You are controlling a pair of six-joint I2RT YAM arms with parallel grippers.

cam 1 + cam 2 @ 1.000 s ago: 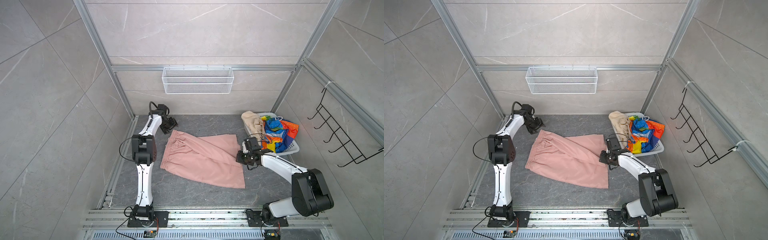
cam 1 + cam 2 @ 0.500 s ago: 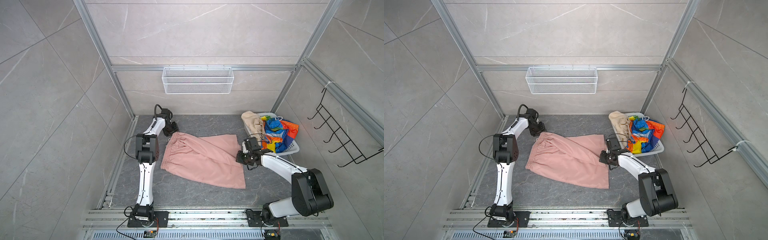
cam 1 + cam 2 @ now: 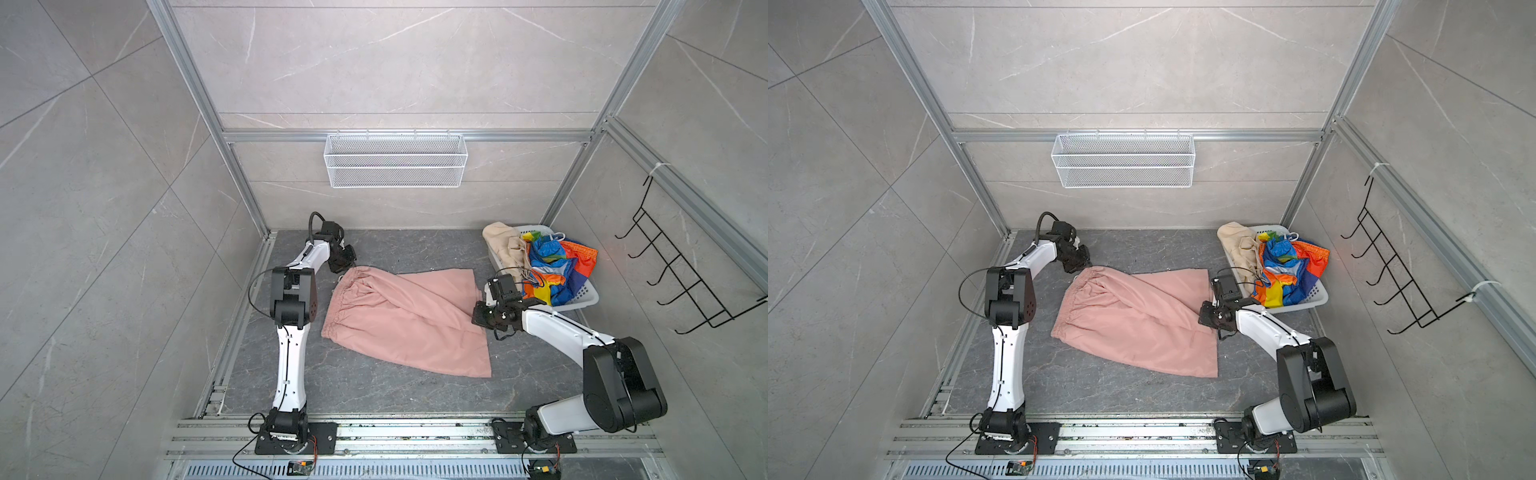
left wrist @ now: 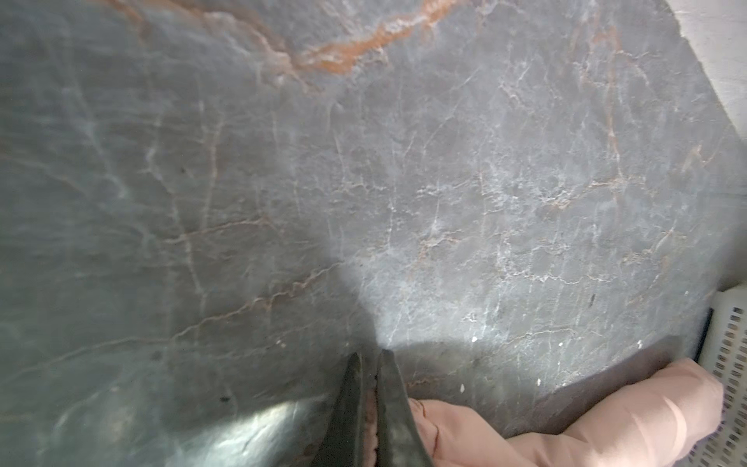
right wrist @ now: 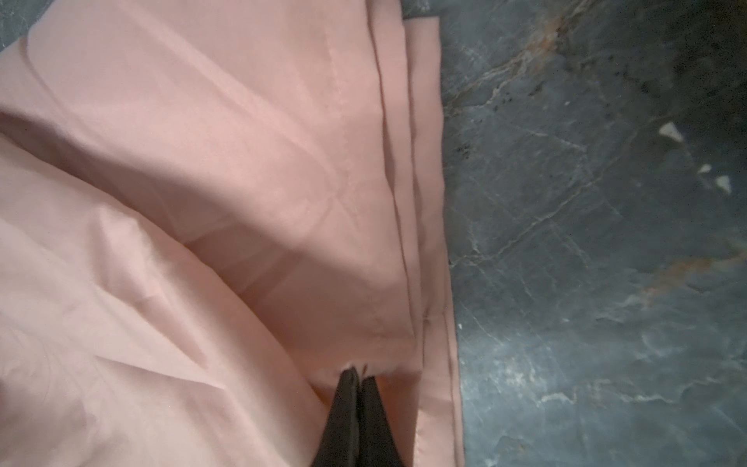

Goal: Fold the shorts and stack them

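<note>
The pink shorts [image 3: 407, 320] lie spread on the table [image 3: 374, 395], waistband toward the left arm and legs toward the right. The left jaws are closed on the far waistband corner, with pink cloth pinched between them. The right jaws are closed on a leg hem beside the basket [image 3: 582, 300]. The beige shorts [image 3: 505, 245] and striped shorts [image 3: 552, 266] sit heaped in that basket, far right.

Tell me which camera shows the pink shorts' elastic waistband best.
Either top view: the whole gathered waistband of the pink shorts shows, running from the left hand toward the arm bases. The left wrist view catches only a scrap of it in the hand; the right wrist view shows just the leg hems.
</note>
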